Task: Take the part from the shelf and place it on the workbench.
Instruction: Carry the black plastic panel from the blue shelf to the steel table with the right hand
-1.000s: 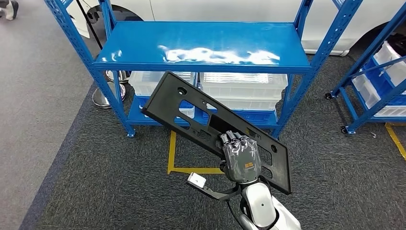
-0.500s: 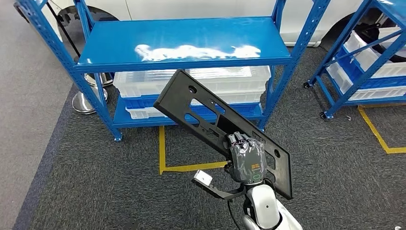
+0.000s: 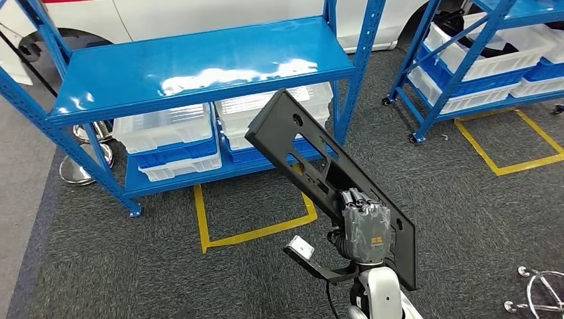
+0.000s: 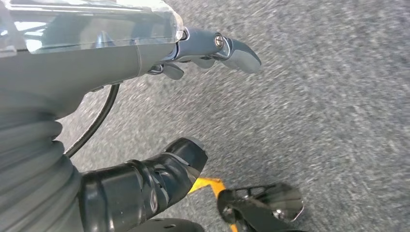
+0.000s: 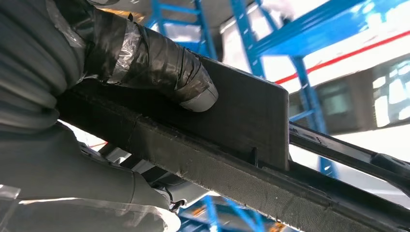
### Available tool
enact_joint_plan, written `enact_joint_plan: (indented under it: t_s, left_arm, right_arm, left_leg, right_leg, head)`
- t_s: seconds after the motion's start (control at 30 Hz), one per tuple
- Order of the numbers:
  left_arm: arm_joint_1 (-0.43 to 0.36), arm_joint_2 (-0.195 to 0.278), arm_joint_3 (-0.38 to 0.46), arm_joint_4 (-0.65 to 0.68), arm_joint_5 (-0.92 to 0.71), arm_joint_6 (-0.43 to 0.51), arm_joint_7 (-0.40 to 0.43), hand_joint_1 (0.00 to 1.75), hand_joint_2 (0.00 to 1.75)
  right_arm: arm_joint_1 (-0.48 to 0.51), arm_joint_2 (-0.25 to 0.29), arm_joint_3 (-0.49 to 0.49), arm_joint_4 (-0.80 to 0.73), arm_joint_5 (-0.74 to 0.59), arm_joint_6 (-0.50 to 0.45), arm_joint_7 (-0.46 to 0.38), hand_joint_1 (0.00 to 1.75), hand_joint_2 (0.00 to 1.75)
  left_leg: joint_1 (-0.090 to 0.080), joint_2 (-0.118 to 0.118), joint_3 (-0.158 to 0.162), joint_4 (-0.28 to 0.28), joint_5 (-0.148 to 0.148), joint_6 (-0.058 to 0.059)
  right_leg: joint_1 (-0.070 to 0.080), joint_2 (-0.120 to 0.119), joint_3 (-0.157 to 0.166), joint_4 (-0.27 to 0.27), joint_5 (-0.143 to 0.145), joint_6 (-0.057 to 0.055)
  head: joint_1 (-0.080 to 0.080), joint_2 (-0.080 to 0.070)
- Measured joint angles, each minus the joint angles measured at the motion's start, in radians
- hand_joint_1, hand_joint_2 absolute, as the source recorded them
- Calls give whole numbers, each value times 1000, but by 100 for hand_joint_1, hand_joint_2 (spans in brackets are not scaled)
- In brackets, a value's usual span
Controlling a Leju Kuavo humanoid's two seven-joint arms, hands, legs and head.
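The part is a long flat black panel (image 3: 299, 143) with several holes and slots, tilted from upper left down to lower right in front of me. My right hand (image 3: 362, 229) grips it near its middle, fingers hooked over its upper face. In the right wrist view the thumb (image 5: 159, 67) presses on the panel (image 5: 241, 116) from behind. My left hand (image 4: 145, 53) hangs over grey carpet with its fingers apart and nothing in it. The blue shelf (image 3: 193, 66) stands behind the panel, its top board bare and glossy.
White and blue bins (image 3: 166, 136) fill the shelf's lower level. A second blue rack (image 3: 479, 53) with bins stands at the right. Yellow floor tape (image 3: 256, 229) marks squares on the dark carpet. A white car body runs behind the shelves. A chrome chair base (image 3: 542, 292) sits at lower right.
The whole scene has slid left and tilted as the camera turned right. More of the second rack and more yellow tape have come into sight. My right hand keeps its hold on the panel.
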State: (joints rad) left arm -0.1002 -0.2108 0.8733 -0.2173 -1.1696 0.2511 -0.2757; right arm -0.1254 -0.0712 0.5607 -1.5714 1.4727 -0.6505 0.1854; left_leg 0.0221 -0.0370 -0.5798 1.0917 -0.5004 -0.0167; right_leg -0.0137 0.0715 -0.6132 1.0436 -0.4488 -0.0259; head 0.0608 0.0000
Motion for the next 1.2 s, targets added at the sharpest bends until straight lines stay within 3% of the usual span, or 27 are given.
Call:
enact_joint_plan:
  t_s: [0.07, 0.13, 0.17, 0.23, 0.3, 0.37, 0.4, 0.43, 0.5, 0.57, 0.67, 0.73, 0.8, 0.83, 0.87, 0.9, 0.93, 1.0, 1.03, 1.1, 1.17, 1.2]
  left_arm:
    - [3, 0, 1, 0, 5, 2, -4, 0, 175]
    - [5, 0, 3, 1, 10, 8, -10, 0, 175]
    - [7, 0, 5, 1, 13, 12, -13, 0, 175]
    - [11, -1, 12, 1, 19, 18, -17, 0, 175]
    - [16, -1, 21, 1, 26, 22, -20, 0, 175]
    - [22, -1, 30, 1, 30, 27, -20, 0, 175]
    - [23, -1, 34, 1, 32, 29, -20, 0, 175]
    - [24, -1, 39, 1, 34, 30, -20, 0, 175]
    - [24, -3, 47, 1, 36, 32, -22, 0, 175]
    - [24, -5, 53, 1, 37, 35, -23, 0, 175]
    - [21, -8, 58, 1, 38, 36, -25, 0, 175]
    - [20, -9, 62, 1, 40, 37, -26, 0, 175]
    - [22, -9, 69, 1, 42, 42, -26, 0, 175]
    - [23, -9, 72, 1, 43, 45, -26, 0, 175]
    - [24, -9, 74, 2, 43, 47, -25, 0, 175]
    - [25, -9, 74, 2, 44, 49, -25, 0, 175]
    - [25, -10, 75, 2, 44, 50, -24, 0, 175]
    - [25, -10, 77, 2, 45, 51, -23, 0, 175]
    - [25, -11, 79, 2, 45, 51, -23, 0, 175]
    - [25, -11, 82, 2, 45, 51, -23, 0, 175]
    - [22, -12, 84, 2, 45, 51, -23, 0, 175]
    - [22, -13, 85, 2, 45, 51, -22, 0, 175]
  right_arm:
    - [29, 0, -25, -26, -2, -20, -11, 175, 175]
    - [77, 0, -60, -70, -30, -29, -52, 175, 175]
    - [108, 3, -84, -98, -67, -31, -98, 175, 175]
    - [168, 29, -150, -156, -194, -33, -252, 175, 175]
    - [224, 86, -240, -202, -357, -34, -447, 175, 175]
    - [277, 151, -338, -240, -506, -36, -593, 175, 175]
    - [301, 179, -382, -258, -569, -36, -637, 175, 175]
    - [322, 201, -423, -274, -628, -37, -666, 175, 175]
    - [355, 235, -491, -305, -727, -40, -710, 175, 175]
    - [380, 262, -544, -329, -796, -42, -744, 175, 175]
    - [411, 289, -597, -351, -835, -47, -761, 175, 175]
    - [422, 304, -617, -360, -859, -49, -765, 175, 175]
    - [430, 317, -632, -363, -907, -49, -768, 175, 175]
    - [436, 321, -640, -363, -935, -49, -768, 175, 175]
    - [445, 322, -649, -362, -962, -49, -768, 175, 175]
    - [453, 323, -657, -359, -986, -49, -769, 175, 175]
    - [460, 323, -666, -356, -1007, -49, -770, 175, 175]
    - [470, 325, -681, -348, -1040, -49, -775, 175, 175]
    - [473, 326, -689, -344, -1051, -49, -778, 175, 175]
    - [480, 330, -702, -337, -1063, -49, -785, 175, 175]
    - [491, 333, -716, -334, -1066, -49, -792, 175, 175]
    - [496, 335, -722, -334, -1066, -49, -795, 175, 175]
  left_leg:
    - [1, -34, 23, -55, 8, 4]
    - [0, -25, 26, -62, 8, 15]
    - [0, -16, 27, -68, 12, 23]
    - [2, 6, 30, -80, 19, 37]
    - [-2, 32, 30, -81, 19, 45]
    - [-5, 59, 30, -79, 16, 48]
    - [-5, 71, 30, -78, 14, 49]
    - [-6, 82, 31, -77, 12, 47]
    - [-10, 102, 36, -75, 6, 41]
    - [-15, 121, 41, -75, 1, 32]
    - [-17, 144, 52, -76, -8, 18]
    - [-15, 111, 39, -32, -46, 10]
    - [-12, 64, -12, 85, -113, 6]
    - [-12, 54, -39, 147, -139, 5]
    - [-12, 49, -57, 186, -146, 4]
    - [-12, 47, -58, 187, -132, 4]
    - [-12, 44, -42, 151, -101, 6]
    - [-10, 12, 16, 22, -33, 12]
    - [-10, -9, 39, -31, -15, 15]
    - [-11, -33, 54, -72, -12, 19]
    - [-11, -14, 58, -81, -6, 29]
    - [-10, -3, 60, -87, -1, 36]
  right_leg:
    - [-1, 18, -11, 6, 2, 14]
    - [-3, 34, -18, 4, 8, 29]
    - [-3, 27, -21, 7, 4, 35]
    - [-2, -12, -45, 58, -31, 44]
    - [-2, -52, -96, 174, -93, 49]
    - [-2, -62, -128, 254, -118, 52]
    - [-3, -65, -120, 245, -105, 52]
    - [-2, -72, -93, 200, -79, 50]
    - [7, -116, -21, 72, -35, 37]
    - [19, -145, 14, 3, -24, 23]
    - [17, -115, 15, -8, -21, 9]
    - [9, -93, 18, -16, -15, -4]
    - [8, -71, 17, -18, -11, -11]
    - [8, -59, 16, -18, -11, -12]
    - [9, -47, 16, -17, -10, -12]
    - [9, -34, 16, -16, -10, -12]
    - [9, -21, 17, -14, -10, -12]
    - [9, 4, 15, -8, -11, -9]
    - [9, 17, 12, -4, -11, -5]
    - [6, 37, 2, 0, -6, 8]
    - [2, 49, -4, -1, -1, 21]
    - [3, 34, -9, 8, -8, 25]
  head:
    - [0, 0]
    - [0, 0]
    - [1, 0]
    - [5, 0]
    - [8, 0]
    - [8, 0]
    - [8, 0]
    - [8, 0]
    - [8, 0]
    - [8, 0]
    - [8, 0]
    - [7, 0]
    - [6, 0]
    - [7, 0]
    - [7, 0]
    - [7, 0]
    - [7, 0]
    - [7, 0]
    - [7, 0]
    - [7, 0]
    - [7, 0]
    - [7, 0]
